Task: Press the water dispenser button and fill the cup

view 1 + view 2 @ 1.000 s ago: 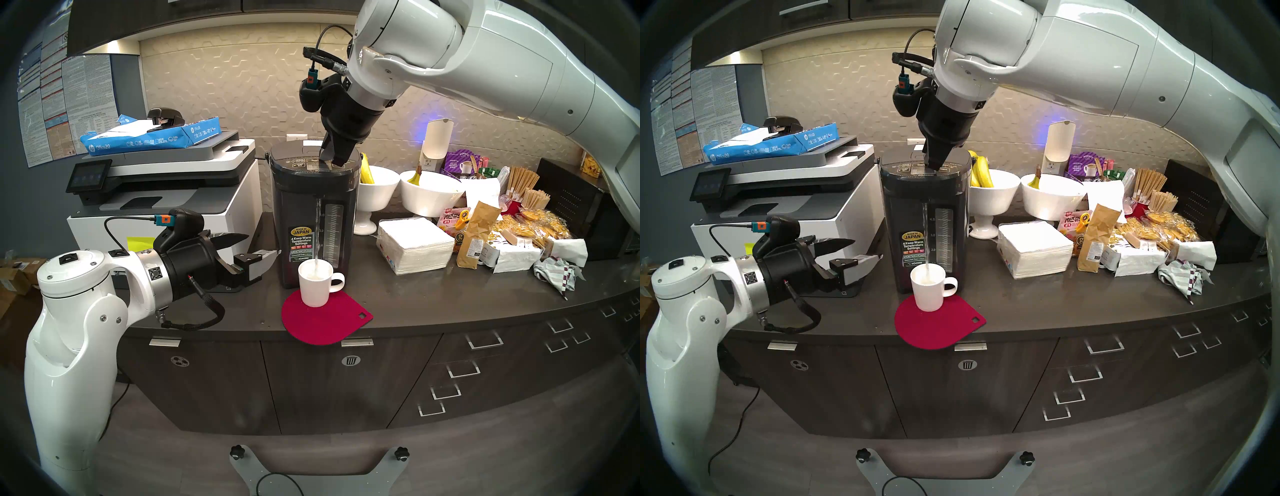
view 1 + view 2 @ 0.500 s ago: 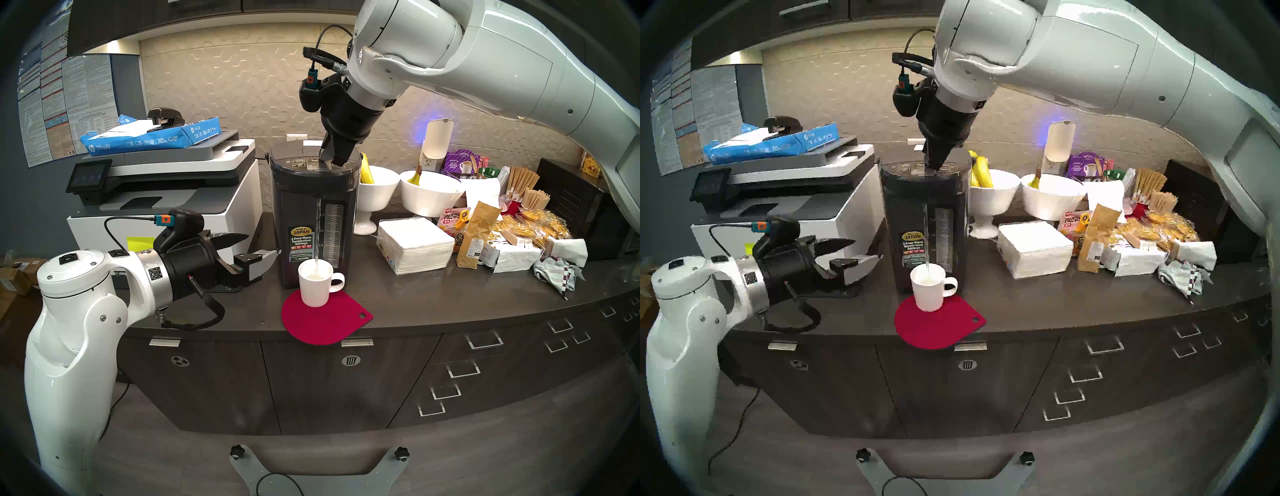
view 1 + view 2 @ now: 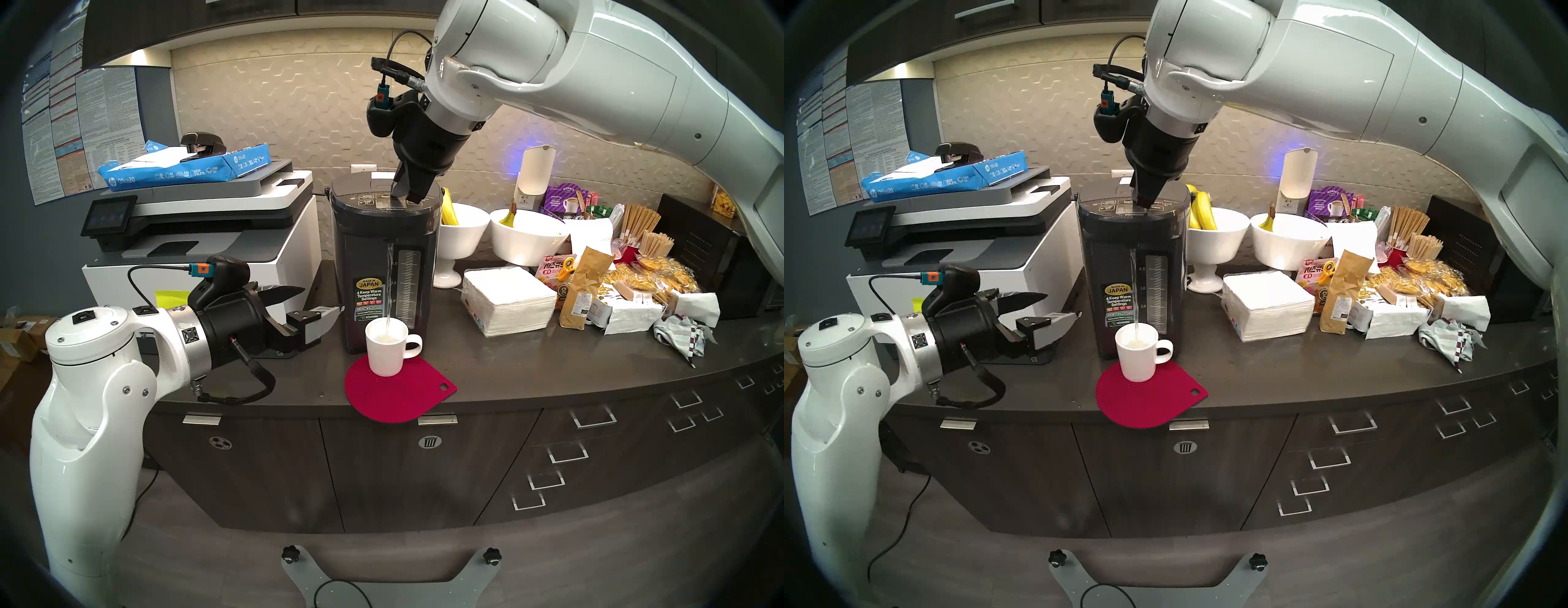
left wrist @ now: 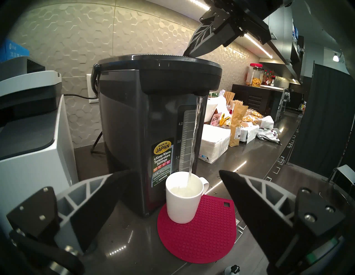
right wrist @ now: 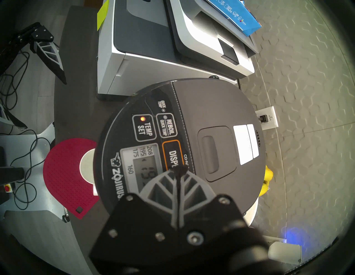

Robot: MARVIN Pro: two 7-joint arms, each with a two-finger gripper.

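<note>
A thin stream of water (image 4: 194, 142) falls from the dispenser (image 3: 382, 263) into the cup (image 3: 387, 347), which stands upright on a red mat (image 3: 399, 395), handle to the right, part full. The right hand (image 5: 179, 171), fingers pressed together, points down onto the DISPENSE button (image 5: 172, 153) on the pot's top. The left hand (image 3: 314, 303) hangs open beside the pot, holding nothing. Behind, two white bowls (image 3: 1286, 242) hold bananas (image 3: 1202, 210). The dark tabletop (image 3: 530, 365) also carries a printer (image 3: 220, 237) and napkins (image 3: 509, 299).
</note>
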